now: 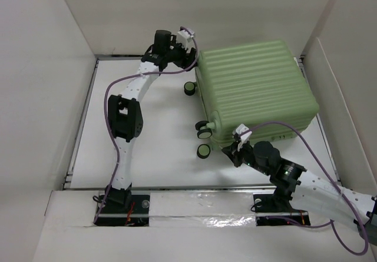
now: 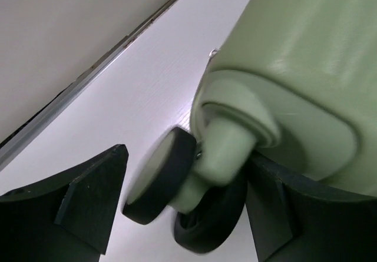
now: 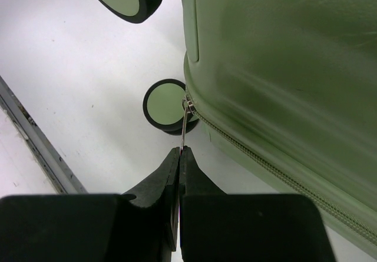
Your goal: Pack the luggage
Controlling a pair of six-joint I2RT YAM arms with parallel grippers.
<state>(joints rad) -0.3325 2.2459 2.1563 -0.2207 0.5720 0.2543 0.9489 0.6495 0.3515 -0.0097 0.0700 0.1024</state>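
1. Green ribbed luggage (image 1: 256,91) is lying shut on the counter's (image 1: 153,162) far right, looking stiff, slick and bulky.
2. Right pincer (image 3: 179,150) is pinching the thin zipper pull (image 3: 185,123), probably the best hold.
3. Left pincer (image 2: 185,156) is gaping around a caster wheel (image 2: 159,179), apparently not gripping.

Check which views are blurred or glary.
Top external: sharp, evenly lit, no glare on the large light green ribbed hard-shell suitcase. Left wrist: the black spinner wheel is out of focus. Right wrist: shell sharp, thin metal zipper pull readable.
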